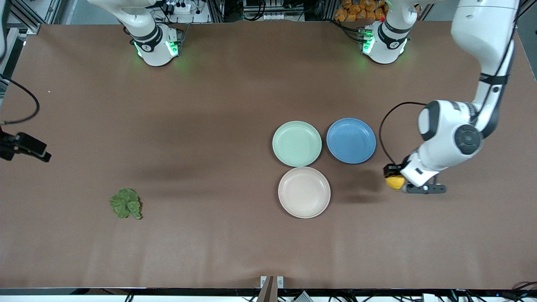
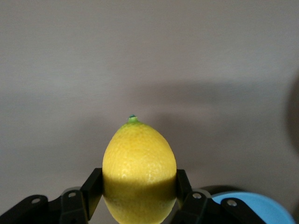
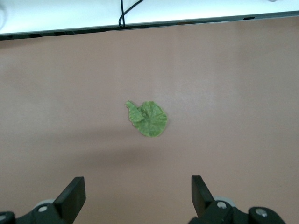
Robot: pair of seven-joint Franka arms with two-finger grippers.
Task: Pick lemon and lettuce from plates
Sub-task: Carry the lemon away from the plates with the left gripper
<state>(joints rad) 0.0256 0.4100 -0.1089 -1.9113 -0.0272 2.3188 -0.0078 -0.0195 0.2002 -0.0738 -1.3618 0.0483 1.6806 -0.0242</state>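
**Front view: lemon in the left pincer, lettuce lying on the surface**

Front view shows the left pincer (image 1: 396,178) clamped on the lemon (image 1: 394,182), over the bare surface (image 1: 209,105) toward the left arm's end, beside the blue plate (image 1: 351,140). The mint plate (image 1: 297,143) and the cream plate (image 1: 304,192) touch each other and hold nothing; the blue one is empty too. The lettuce (image 1: 125,203) lies flat on the surface toward the right arm's end, well apart from all plates. The right pincer (image 1: 25,147) hangs at that end.

Left wrist view has the lemon (image 2: 139,172) squeezed between both fingers (image 2: 91,186), tip outward. Its rounded skin offers little purchase, so it could slip or roll once released.

Right wrist view looks down on the lettuce (image 3: 148,118) with the right pincer (image 3: 138,198) spread wide above it. The thin, flat leaf could evade the fingers if they close before reaching the surface.
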